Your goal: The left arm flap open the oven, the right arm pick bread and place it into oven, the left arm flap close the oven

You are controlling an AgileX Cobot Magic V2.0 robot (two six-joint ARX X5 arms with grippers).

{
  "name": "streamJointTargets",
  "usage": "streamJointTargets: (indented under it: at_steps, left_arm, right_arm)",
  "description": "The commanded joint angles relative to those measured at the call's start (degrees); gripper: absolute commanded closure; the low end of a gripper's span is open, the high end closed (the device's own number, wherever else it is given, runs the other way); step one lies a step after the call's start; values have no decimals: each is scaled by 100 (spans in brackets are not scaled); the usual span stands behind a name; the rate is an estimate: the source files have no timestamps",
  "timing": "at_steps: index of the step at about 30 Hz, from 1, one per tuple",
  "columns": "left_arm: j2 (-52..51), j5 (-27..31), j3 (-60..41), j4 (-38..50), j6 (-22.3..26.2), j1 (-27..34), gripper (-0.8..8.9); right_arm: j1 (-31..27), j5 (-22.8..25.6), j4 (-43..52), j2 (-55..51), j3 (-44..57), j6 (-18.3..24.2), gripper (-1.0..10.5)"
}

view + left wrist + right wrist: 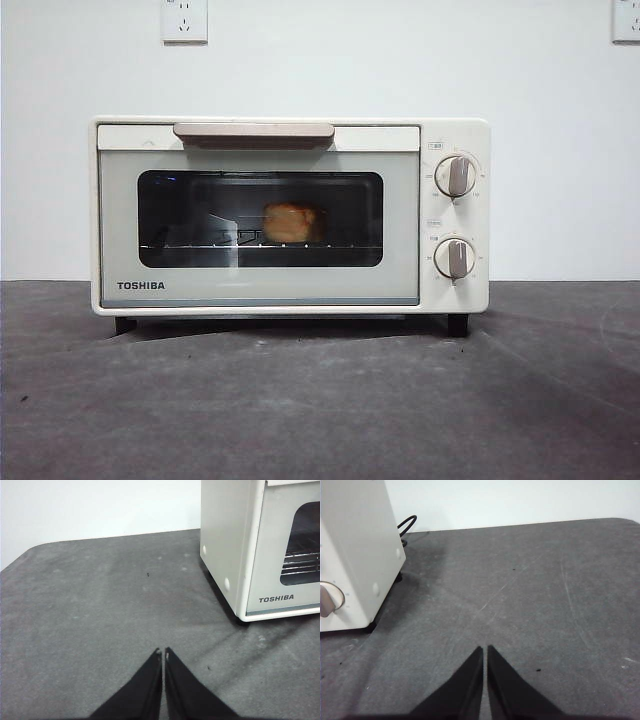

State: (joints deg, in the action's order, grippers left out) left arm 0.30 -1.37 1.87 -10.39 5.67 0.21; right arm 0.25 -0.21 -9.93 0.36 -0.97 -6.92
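Note:
The cream-white TOSHIBA oven [290, 215] stands in the middle of the table with its door closed and its beige handle [254, 132] at the top. Through the dark glass the golden-brown bread [291, 223] rests on the wire rack inside. My left gripper [163, 652] is shut and holds nothing, hovering over the table off the oven's [235, 545] left front corner. Off the oven's [355, 555] right side, my right gripper [485, 650] is likewise shut and holds nothing. Neither arm shows in the front view.
Dark grey mat [320, 400] covers the table in front of the oven. A black power cable [406, 525] loops behind the oven. Two round knobs [456, 176] sit on its right panel. A white wall with sockets stands behind.

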Motion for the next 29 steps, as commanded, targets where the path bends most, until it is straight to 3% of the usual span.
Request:
streamJointTargets:
  at_steps: [1,29]
  left_arm:
    - [-11,11,-118,-31,74,11,798]
    - [-11,13,-118,-33,74,11,798]
  right_arm:
    - [-17,17,-55,-15,46,-31,937]
    - [-17,24,109,-15,44,-26,937]
